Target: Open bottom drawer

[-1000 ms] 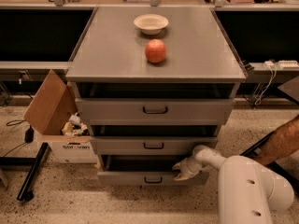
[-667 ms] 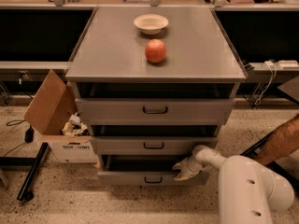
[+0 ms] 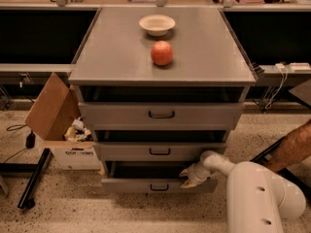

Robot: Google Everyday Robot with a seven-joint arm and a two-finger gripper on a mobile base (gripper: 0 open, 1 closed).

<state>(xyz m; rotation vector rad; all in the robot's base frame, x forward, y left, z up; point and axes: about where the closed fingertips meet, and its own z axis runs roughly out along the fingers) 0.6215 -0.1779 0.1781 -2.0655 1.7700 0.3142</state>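
The grey cabinet (image 3: pixel 160 62) has three drawers, each with a small dark handle. The bottom drawer (image 3: pixel 158 185) is the lowest one and stands pulled out a little, with a dark gap above its front. Its handle (image 3: pixel 159 187) is at the centre. My gripper (image 3: pixel 187 177) is at the top edge of the bottom drawer's front, right of the handle, at the end of my white arm (image 3: pixel 252 193). The middle drawer (image 3: pixel 159 151) and top drawer (image 3: pixel 161 114) sit above it, each slightly out.
A red apple (image 3: pixel 162 53) and a white bowl (image 3: pixel 157 24) sit on the cabinet top. An open cardboard box (image 3: pixel 60 130) stands on the floor at the left, beside a black bar (image 3: pixel 34 178). A person's forearm (image 3: pixel 291 149) shows at the right edge.
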